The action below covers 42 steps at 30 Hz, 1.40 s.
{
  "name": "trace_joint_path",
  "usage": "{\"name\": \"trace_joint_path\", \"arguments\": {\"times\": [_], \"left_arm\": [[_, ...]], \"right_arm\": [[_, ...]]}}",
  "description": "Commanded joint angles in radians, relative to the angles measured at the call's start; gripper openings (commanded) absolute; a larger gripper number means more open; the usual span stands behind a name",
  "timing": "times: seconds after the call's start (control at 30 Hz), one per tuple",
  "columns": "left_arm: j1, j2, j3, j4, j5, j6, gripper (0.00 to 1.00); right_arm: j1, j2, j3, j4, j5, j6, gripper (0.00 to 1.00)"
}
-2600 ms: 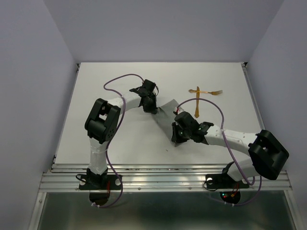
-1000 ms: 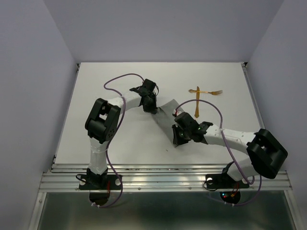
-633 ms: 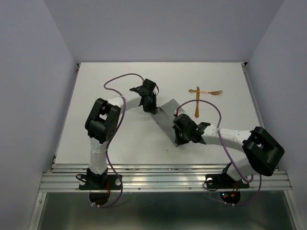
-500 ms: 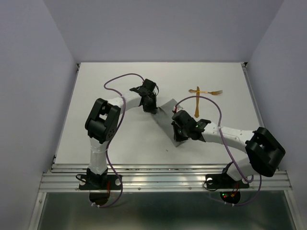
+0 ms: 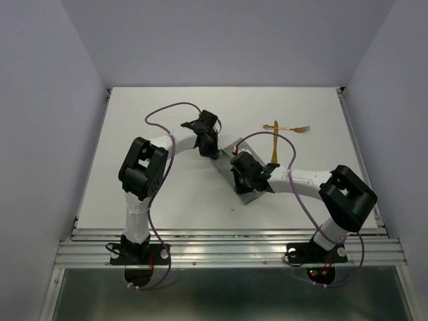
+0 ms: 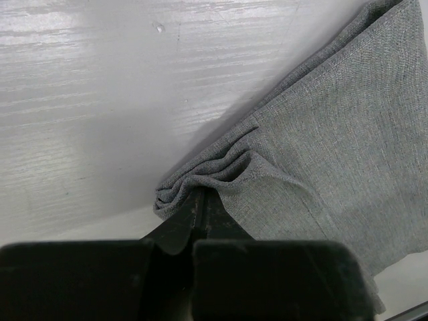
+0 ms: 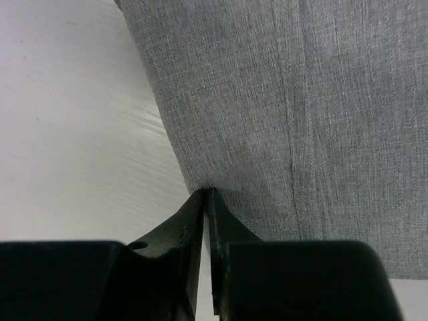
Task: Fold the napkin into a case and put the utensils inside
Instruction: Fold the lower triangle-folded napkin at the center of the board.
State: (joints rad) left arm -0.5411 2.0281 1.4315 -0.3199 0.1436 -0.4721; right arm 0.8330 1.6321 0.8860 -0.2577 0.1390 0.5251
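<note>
The grey napkin (image 5: 231, 150) lies as a narrow folded strip slanting across the middle of the table. My left gripper (image 5: 211, 151) is shut on its far-left end, where the cloth (image 6: 314, 134) bunches into small pleats at the fingertips (image 6: 200, 195). My right gripper (image 5: 241, 179) is lower on the strip. Its jaws are shut on the napkin's long left edge (image 7: 267, 100), which meets the fingertips (image 7: 207, 195). The two golden utensils lie crossed on the table beyond the right arm. One is a fork (image 5: 294, 128) pointing right, the other a piece (image 5: 275, 146) running toward me.
A purple cable (image 5: 167, 110) loops over the left arm and another one (image 5: 304, 157) arcs over the right forearm, close to the utensils. White tabletop (image 5: 160, 194) shows left of the napkin. A metal rail (image 5: 227, 251) runs along the near edge.
My right gripper has slid up and to the left along the napkin, and its elbow has swung in leftward. The left gripper has kept its hold and stayed put.
</note>
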Motion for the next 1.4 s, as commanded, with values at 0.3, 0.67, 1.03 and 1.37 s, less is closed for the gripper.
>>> {"name": "trace_joint_path", "arguments": {"times": [0.3, 0.67, 1.03, 1.37], "left_arm": [[0.012, -0.026, 0.035, -0.024, -0.012, 0.027, 0.0], [0.012, -0.031, 0.033, -0.025, 0.007, 0.039, 0.0], [0.012, -0.035, 0.027, -0.019, 0.01, 0.038, 0.0], [0.013, -0.051, 0.047, -0.011, 0.005, 0.052, 0.0]], "right_arm": [[0.008, 0.041, 0.221, 0.005, 0.076, -0.03, 0.13], [-0.023, 0.209, 0.269, 0.063, 0.1, 0.062, 0.13], [-0.034, 0.069, 0.249, 0.066, 0.123, 0.053, 0.14], [-0.063, 0.015, 0.091, 0.066, 0.136, 0.113, 0.14]]}}
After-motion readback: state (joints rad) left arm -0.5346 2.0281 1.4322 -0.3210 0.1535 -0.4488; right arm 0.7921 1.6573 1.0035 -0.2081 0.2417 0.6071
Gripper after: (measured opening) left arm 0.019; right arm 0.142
